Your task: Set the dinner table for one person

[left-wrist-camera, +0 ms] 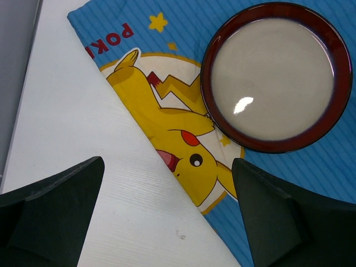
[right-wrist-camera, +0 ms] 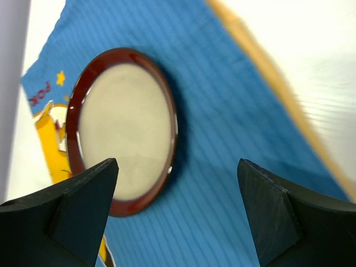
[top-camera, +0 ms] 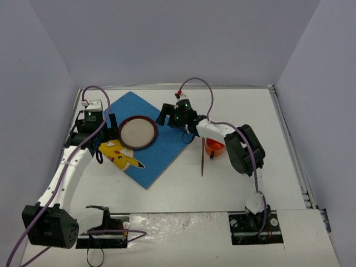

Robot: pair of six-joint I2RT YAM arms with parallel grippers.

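The dinner table is a white top that also shows in the left wrist view and the right wrist view. On it lies a blue placemat with a yellow cartoon figure. A round plate with a dark red rim and a cream middle rests on the mat. My left gripper hangs open over the mat's left edge, holding nothing. My right gripper stands open over the blue cloth just right of the plate, holding nothing.
An orange bowl sits right of the mat, partly hidden under my right arm. A thin brown stick lies beside it on the white top. Grey walls close in the back and both sides.
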